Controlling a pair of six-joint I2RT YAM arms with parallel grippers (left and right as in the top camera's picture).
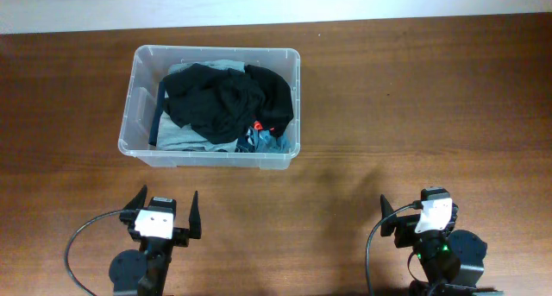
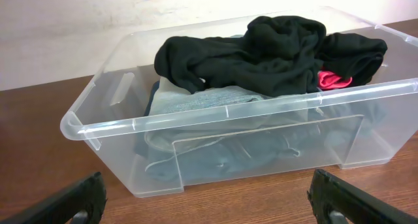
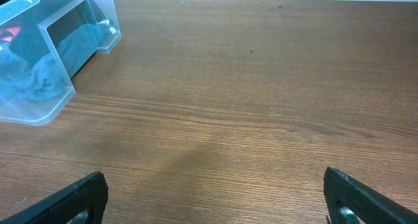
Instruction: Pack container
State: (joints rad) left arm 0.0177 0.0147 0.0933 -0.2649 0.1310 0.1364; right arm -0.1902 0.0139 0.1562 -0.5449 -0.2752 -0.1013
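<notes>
While both arms sat at the near edge of the wooden surface [image 1: 414, 97], the container [image 1: 130, 97] stood at the far left, straight ahead of the left jaws and well apart from the right jaws. Clothes filled it: a black garment [image 1: 226, 96] was heaped on top, rising above the rim in the left wrist view, with grey-blue fabric [image 1: 179, 134] beneath and a scrap of red [image 1: 259, 125] showing toward the right end. Left jaws were spread wide and held nothing, their dark fingers [image 2: 81, 196] framing the container's near wall. Right jaws were likewise spread and empty over the wood, only a corner of the container showing at the upper left of that wrist's view.
</notes>
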